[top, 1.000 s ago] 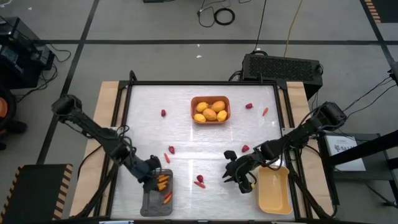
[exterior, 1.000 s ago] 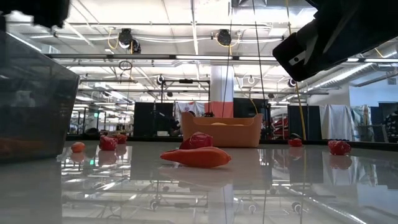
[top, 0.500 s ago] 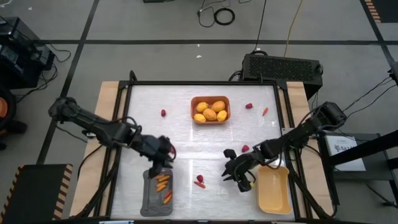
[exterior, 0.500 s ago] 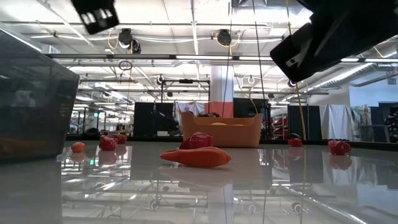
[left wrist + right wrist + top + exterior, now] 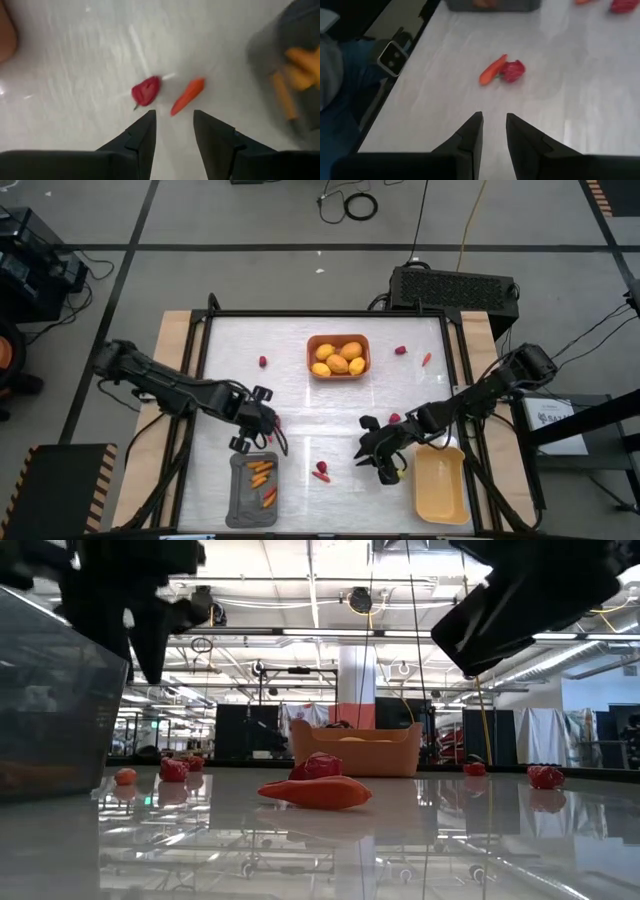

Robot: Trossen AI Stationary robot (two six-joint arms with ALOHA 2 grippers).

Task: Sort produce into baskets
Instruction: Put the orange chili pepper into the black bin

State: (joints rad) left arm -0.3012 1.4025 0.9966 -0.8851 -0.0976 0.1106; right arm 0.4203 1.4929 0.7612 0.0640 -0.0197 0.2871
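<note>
— Near the front middle of the surface point(image 5: 330, 415), a carrot stick point(image 5: 187, 95) and a red berry point(image 5: 146, 91) are seen lying just beside each other. Which step is judged in hand?

— Picking up loose pieces. The left hand point(image 5: 252, 420) is held above the surface by the grey basket point(image 5: 236, 502), fingers parted, nothing gripped. The right hand point(image 5: 374, 450) is poised beside the yellow basket point(image 5: 441, 505), fingers narrowly apart, also empty.

— What is already sorted?

— Lemons point(image 5: 338, 358) are seen in the orange basket point(image 5: 313, 342); carrot sticks point(image 5: 262, 476) in the grey one. Nothing is seen in the yellow one. Berries are scattered across the surface.

— What is called for next?

— Probably one hand lowered over the pair, with only one piece closed on.
</note>
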